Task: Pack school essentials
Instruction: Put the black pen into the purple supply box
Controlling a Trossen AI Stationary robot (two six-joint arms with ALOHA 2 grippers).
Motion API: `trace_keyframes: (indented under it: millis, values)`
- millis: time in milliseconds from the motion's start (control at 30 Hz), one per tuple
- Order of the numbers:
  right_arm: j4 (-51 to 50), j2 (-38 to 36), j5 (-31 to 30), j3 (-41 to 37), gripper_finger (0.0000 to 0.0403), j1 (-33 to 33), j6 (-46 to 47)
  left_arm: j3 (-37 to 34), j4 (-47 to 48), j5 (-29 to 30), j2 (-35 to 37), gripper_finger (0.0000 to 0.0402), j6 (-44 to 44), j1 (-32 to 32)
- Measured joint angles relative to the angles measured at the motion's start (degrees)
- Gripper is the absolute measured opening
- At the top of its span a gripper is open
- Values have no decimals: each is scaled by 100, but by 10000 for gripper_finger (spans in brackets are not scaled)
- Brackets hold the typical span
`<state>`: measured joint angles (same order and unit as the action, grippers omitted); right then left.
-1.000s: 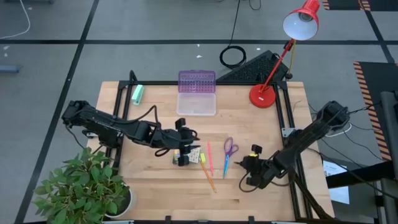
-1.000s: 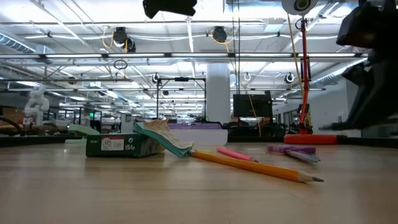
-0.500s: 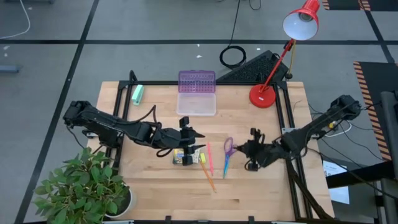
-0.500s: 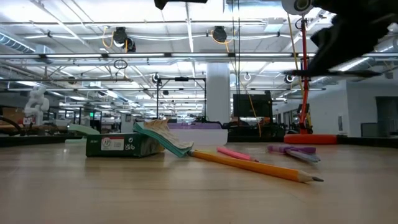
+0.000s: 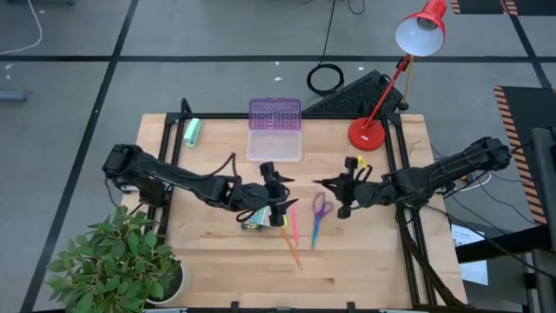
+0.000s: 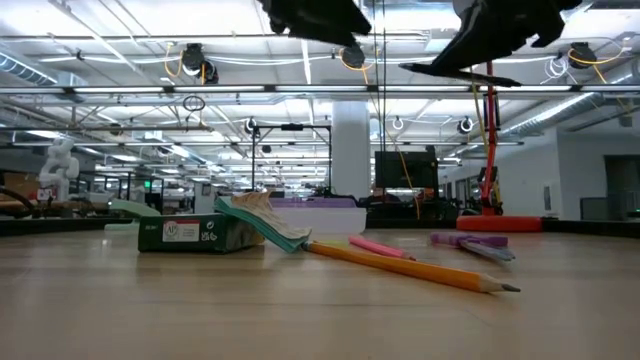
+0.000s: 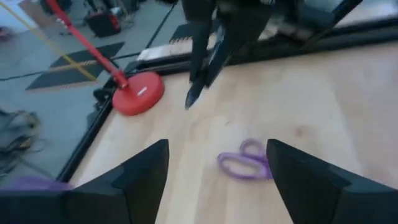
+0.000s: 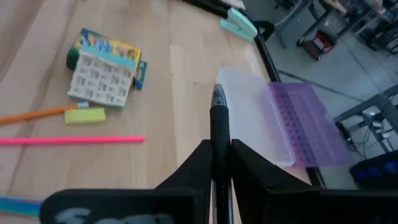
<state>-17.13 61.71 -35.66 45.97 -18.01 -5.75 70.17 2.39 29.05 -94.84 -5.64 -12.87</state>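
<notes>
While the right jaws [image 8: 219, 163] pinch a black pen [image 8: 218, 124] in the air near the scissors [image 5: 321, 207] | left jaws [image 7: 217, 180] wide open, holding nothing, over the crayon box [image 5: 256, 222] | step: carrying pen | next: drop it into the clear box [image 5: 274, 144].

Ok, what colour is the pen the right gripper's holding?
Black. The pen, pinched in the right gripper, shows best in the right wrist view.

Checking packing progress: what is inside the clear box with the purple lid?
The clear box looks empty in the high view; its purple lid lies open behind it. The right gripper holds a black pen nearby.
</notes>
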Motion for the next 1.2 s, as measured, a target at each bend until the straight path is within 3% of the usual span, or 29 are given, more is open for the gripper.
trace_keyframes:
  millis: [100, 400, 633, 1000, 1200]
  values:
    - [-38, 16, 0, -2, 35, 8, -81, -2, -74, 299, -215, 265, -230, 12]
    - [-110, 14, 19, -2, 35, -49, -97, -1, -1596, 769, -716, 248, -1188, -9]
    - [-94, 14, 282, -4, 35, -50, -67, 0, -2288, 238, -949, 248, -1685, 29]
    - [23, 14, 322, -9, 35, -50, 54, 83, -2314, 136, -1022, 248, -1567, 130]
    - [362, 14, 746, -9, 35, -56, 4, 85, -2303, 75, -1066, 248, -1504, 117]
